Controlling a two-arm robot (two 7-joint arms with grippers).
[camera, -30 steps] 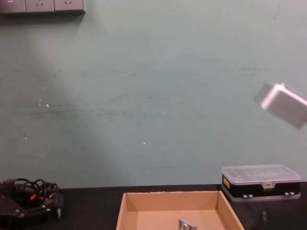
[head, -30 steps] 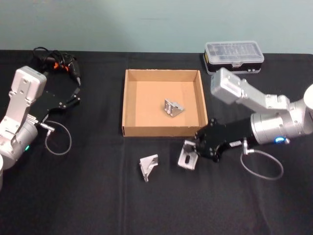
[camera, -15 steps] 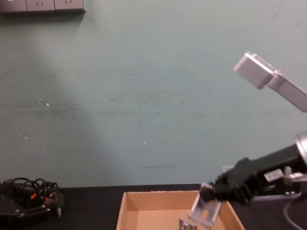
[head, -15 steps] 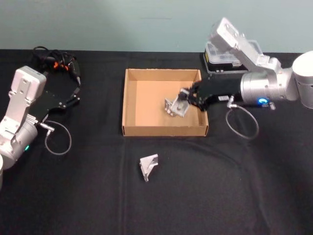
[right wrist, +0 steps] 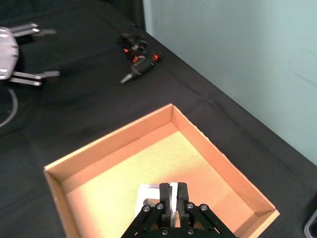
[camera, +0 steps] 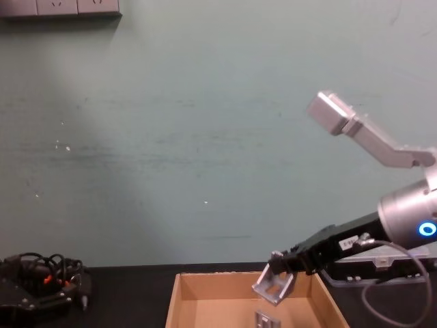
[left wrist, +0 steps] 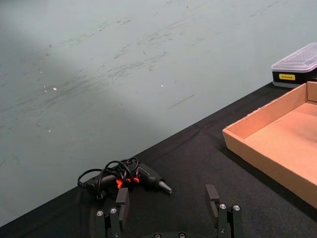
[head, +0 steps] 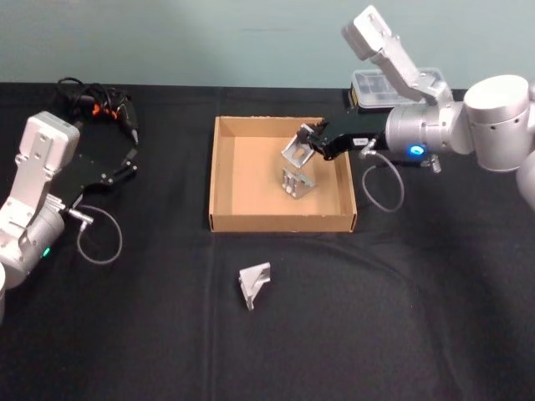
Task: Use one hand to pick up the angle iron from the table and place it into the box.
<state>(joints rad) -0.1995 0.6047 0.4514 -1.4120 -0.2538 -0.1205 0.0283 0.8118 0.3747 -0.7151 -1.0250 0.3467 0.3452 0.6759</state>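
Note:
My right gripper (head: 308, 137) hangs over the tan cardboard box (head: 280, 223), shut on a grey angle iron (head: 295, 152) that it holds clear of the floor near the right wall. In the chest view the same iron (camera: 273, 287) dangles from the right gripper (camera: 280, 265) above the box's far rim (camera: 242, 276). A second angle iron (head: 298, 183) lies inside the box just below it. A third angle iron (head: 253, 283) rests on the black table (head: 376, 317) in front of the box. My left gripper (left wrist: 167, 204) is parked open at the far left.
A black case with a clear lid (head: 365, 90) stands behind the box's right corner, under my right arm. A black hot glue gun with looped cables (head: 96, 104) lies at the back left, near the left gripper. Loose cable loops hang from both wrists.
The right gripper lifted the angle iron off the table in front of the box and carried it over the box. It now holds it higher and farther back. The left arm is still.

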